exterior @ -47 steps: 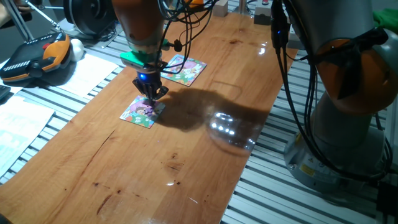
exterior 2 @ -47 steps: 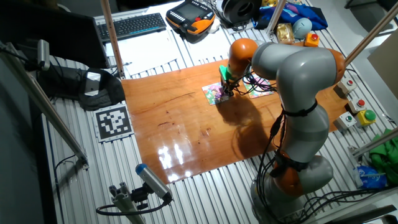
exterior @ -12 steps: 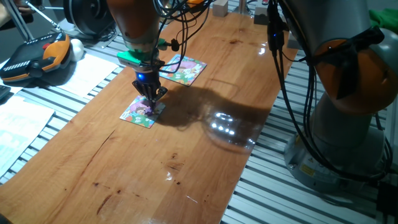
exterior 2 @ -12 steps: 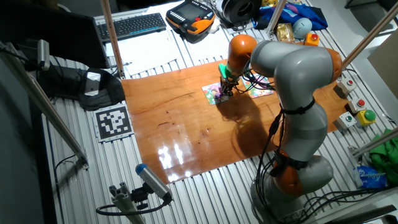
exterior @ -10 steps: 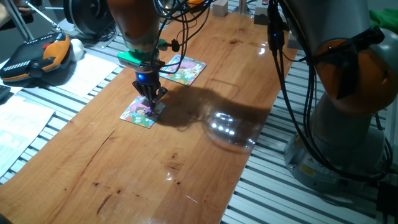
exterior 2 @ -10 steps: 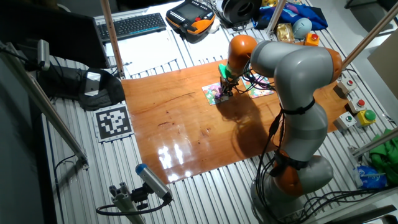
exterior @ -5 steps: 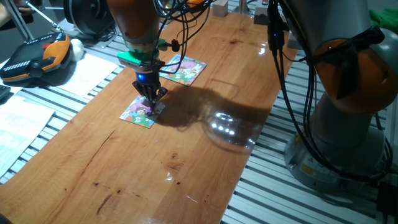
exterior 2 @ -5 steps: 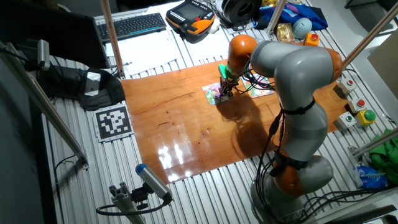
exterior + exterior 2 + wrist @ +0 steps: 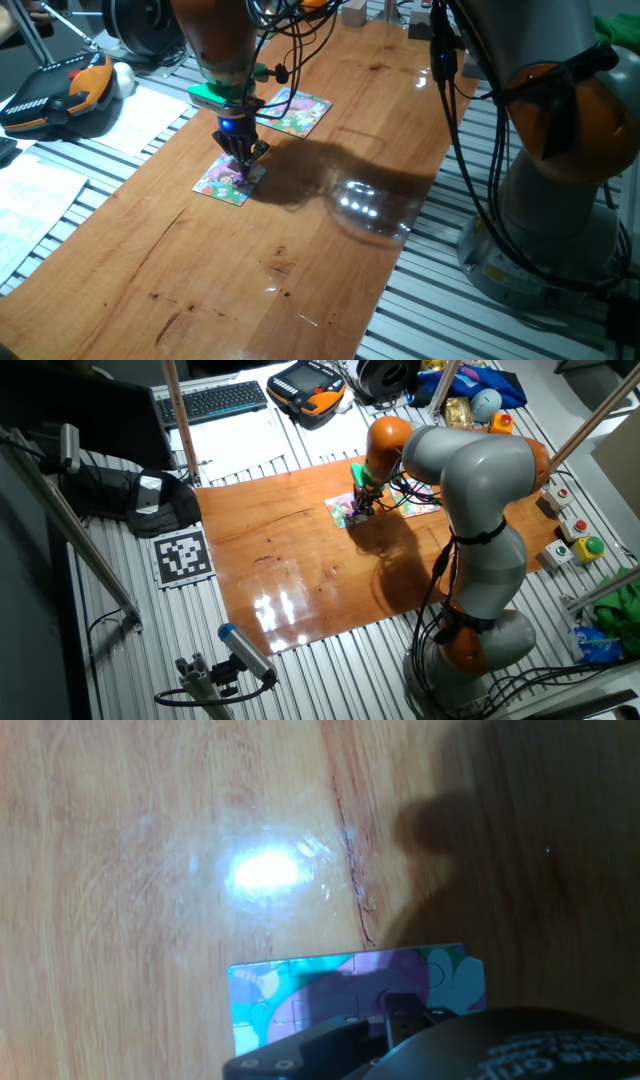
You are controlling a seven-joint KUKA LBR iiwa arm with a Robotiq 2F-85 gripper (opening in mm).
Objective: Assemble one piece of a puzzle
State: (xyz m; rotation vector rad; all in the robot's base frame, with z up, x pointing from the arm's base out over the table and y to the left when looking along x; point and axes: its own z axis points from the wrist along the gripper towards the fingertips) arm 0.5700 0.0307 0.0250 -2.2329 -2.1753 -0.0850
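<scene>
The puzzle (image 9: 225, 180) is a small flat square with green edges and a pink-purple figure, lying on the wooden table. It also shows in the other fixed view (image 9: 343, 512) and in the hand view (image 9: 330, 985). My gripper (image 9: 243, 160) points straight down with its fingers drawn together, and the tips rest on the puzzle's right-centre part. In the hand view one dark fingertip (image 9: 405, 1012) covers the puzzle's lower middle. The piece does not show on its own; the fingertips hide that spot.
A slightly larger lilac-and-white square puzzle (image 9: 297, 111) lies just behind the gripper. A teach pendant (image 9: 60, 90) and papers lie off the table's left edge. The robot base (image 9: 560, 200) stands at the right. A keyboard (image 9: 215, 402) lies beyond the board, and a marker tag (image 9: 183, 556) lies off its left side.
Over several seconds the gripper has shifted very slightly left over the puzzle. In the last second nothing visibly moved.
</scene>
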